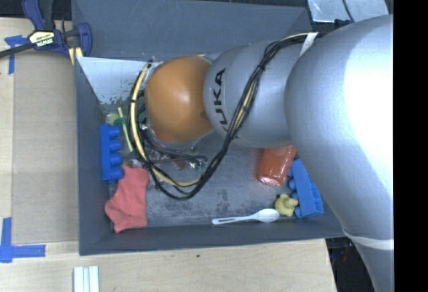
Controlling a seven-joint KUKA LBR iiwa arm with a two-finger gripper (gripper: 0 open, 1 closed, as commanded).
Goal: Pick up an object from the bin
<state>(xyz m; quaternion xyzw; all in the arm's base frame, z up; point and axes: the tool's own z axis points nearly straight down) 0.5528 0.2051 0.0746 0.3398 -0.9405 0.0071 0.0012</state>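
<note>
Camera view sets the gripper (167, 158), its opening impossible to tell under the orange cover (175, 98), just right of a blue toy brick (112, 152) lying near-to-far, with a pink cloth (128, 200) just nearer-left.

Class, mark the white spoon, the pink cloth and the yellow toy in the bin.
white spoon (242, 219), camera view, mid-handle.
pink cloth (129, 200), camera view, its middle.
yellow toy (286, 204), camera view, its body.
</note>
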